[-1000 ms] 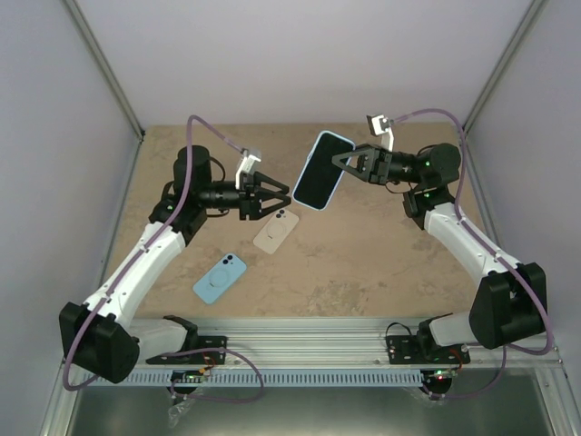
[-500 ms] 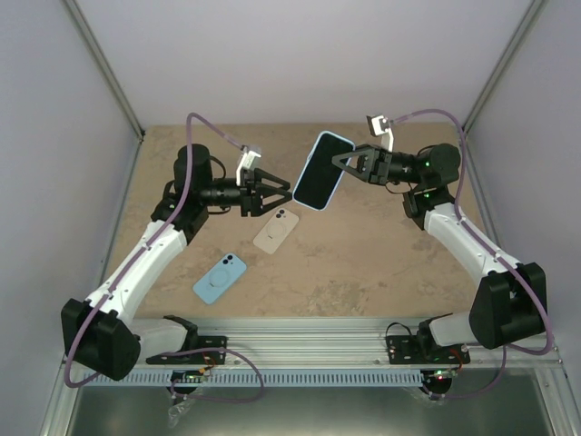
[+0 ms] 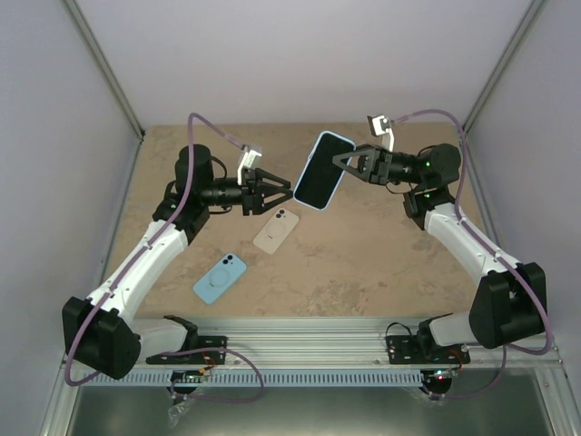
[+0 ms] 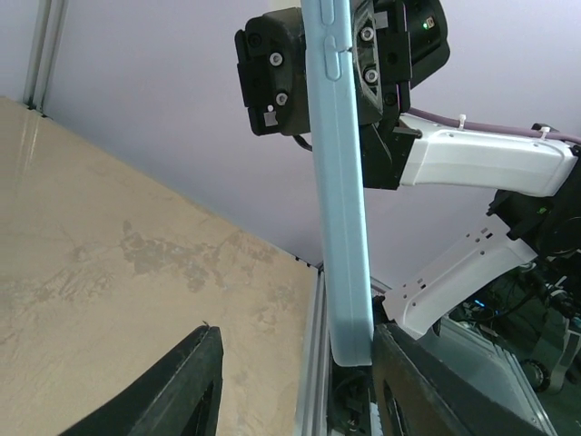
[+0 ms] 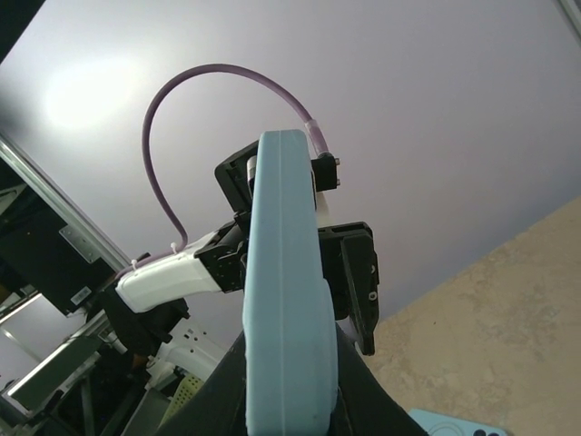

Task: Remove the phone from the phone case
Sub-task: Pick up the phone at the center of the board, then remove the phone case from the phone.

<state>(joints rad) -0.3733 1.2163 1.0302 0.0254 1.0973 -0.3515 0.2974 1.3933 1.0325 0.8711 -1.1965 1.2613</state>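
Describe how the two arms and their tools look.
The left arm and right arm have white shells with black joints and black bases. A purple cable runs along each up to the wrist. The left tool and right tool are black, with tapered fingers.

counter (image 3: 363,263): tan, mottled stone-look top, matte finish. Boxed in on three sides by plain pale lavender-grey panels: back wall (image 3: 300,54), left wall (image 3: 45,182), right wall (image 3: 545,136). aluminium posts (image 3: 104,68) run up the two rear corners. aluminium rail (image 3: 309,350) along the near edge, slotted cable duct (image 3: 309,375) just in front of it. Light is even with soft shadows; one bright patch (image 5: 82,86) on the wall in the right wrist view.
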